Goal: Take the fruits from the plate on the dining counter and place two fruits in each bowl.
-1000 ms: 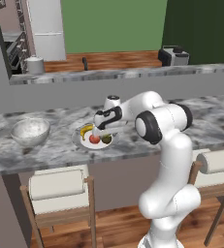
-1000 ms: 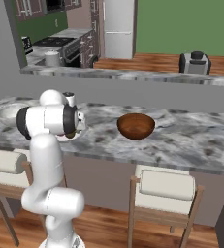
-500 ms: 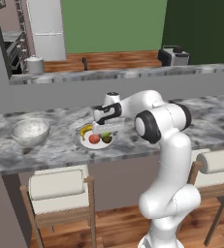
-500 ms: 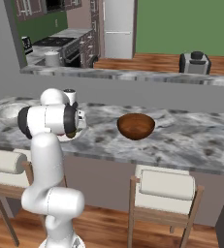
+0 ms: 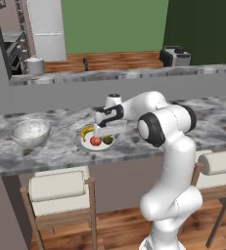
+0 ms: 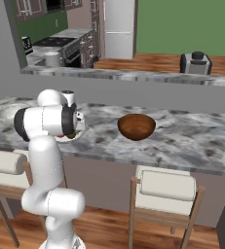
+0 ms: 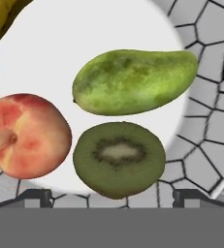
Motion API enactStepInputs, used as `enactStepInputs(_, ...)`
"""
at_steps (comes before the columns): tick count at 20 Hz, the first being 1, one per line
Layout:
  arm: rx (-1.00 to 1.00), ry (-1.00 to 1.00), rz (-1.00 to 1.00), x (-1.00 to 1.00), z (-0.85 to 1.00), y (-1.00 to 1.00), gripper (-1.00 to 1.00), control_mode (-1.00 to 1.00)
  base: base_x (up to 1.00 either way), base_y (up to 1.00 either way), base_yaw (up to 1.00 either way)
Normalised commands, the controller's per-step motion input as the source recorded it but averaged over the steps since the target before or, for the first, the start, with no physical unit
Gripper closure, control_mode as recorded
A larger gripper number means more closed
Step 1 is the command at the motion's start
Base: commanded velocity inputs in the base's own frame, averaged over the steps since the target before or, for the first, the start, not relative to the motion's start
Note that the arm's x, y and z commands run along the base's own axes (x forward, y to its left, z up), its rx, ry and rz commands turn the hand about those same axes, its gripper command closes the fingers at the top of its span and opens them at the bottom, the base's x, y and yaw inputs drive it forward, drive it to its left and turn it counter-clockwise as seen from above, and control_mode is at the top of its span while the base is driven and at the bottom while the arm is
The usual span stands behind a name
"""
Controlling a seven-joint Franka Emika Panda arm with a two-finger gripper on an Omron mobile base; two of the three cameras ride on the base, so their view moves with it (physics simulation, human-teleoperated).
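Lowered, open gripper (image 7: 108, 193) straddles kiwi (image 7: 119, 159).

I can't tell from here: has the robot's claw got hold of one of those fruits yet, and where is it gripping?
Nothing is held. The gripper hangs open just above the plate, with the halved green-brown fruit lying between its fingertips.

the hand (image 5: 103, 130) has come lower, close over the plate (image 5: 80, 140).
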Motion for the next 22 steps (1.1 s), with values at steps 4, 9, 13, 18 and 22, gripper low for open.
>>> enactStepInputs(4, 0.00, 0.00, 0.00, 0.04, -0.03, 0.00, -1.00, -1.00, 0.00, 0.00, 0.00)
enactStepInputs(9, 0.00, 0.00, 0.00, 0.14, -0.01, 0.00, -1.00, -1.00, 0.00, 0.00, 0.00)
enactStepInputs(13, 0.00, 0.00, 0.00, 0.05, -0.08, 0.00, -1.00, -1.00, 0.00, 0.00, 0.00)
enactStepInputs(18, 0.00, 0.02, 0.00, 0.00, -0.19, 0.00, -1.00, -1.00, 0.00, 0.00, 0.00)
enactStepInputs(22, 0.00, 0.00, 0.00, 0.00, -0.13, 0.00, -1.00, -1.00, 0.00, 0.00, 0.00)
